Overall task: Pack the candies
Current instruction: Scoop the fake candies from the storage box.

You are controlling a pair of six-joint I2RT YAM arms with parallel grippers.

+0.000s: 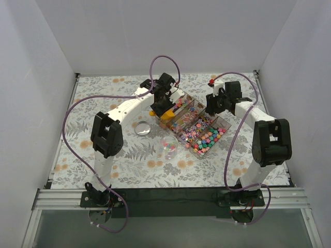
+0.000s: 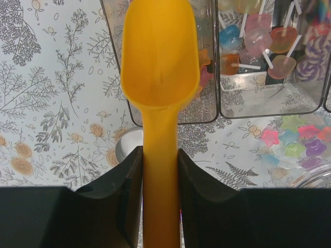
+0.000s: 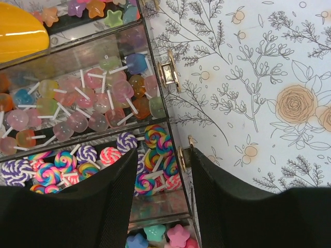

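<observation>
The candies point(image 1: 207, 138) fill a clear divided box point(image 1: 223, 120) at mid-table, set askew. Its compartments run as strips from near left to far right. A few more lie in a small glass jar point(image 1: 169, 146) just near-left of the box, with its lid point(image 1: 143, 127) further left.

The left tool point(image 2: 159, 155) is clamped on the handle of an orange scoop point(image 2: 160, 57). The scoop's long axis runs across the fingers, and its mouth reaches over the box's rim.

The right tool point(image 3: 164, 155) stands open astride the box's clasped right wall, with lollipops under it.

Bare flowered table point(image 1: 103, 93) lies to the left, far and right, enclosed by white walls.
</observation>
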